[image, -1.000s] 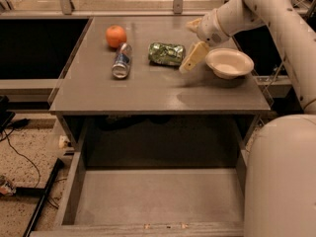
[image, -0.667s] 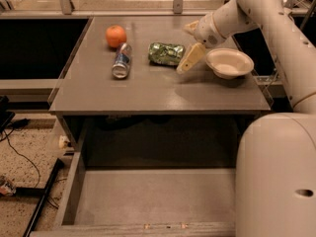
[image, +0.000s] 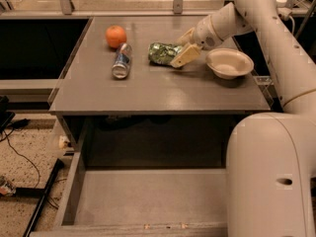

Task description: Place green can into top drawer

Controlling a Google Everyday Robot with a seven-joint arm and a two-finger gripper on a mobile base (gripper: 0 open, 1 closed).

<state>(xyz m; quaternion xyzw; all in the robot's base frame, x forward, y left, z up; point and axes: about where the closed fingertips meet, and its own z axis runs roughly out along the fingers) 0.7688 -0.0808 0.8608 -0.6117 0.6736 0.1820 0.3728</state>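
Beside the hand [image: 177, 52], crinkled green can [image: 160, 53]

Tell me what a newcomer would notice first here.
The big white arm stretches in from the right, its gripper at the right end of the crinkled green can lying on the grey table. Below the tabletop, the top drawer stands pulled wide open. An orange, a silver can and a white bowl share the tabletop.

No legible text anywhere, gripper [image: 184, 45] beside green can [image: 161, 53]
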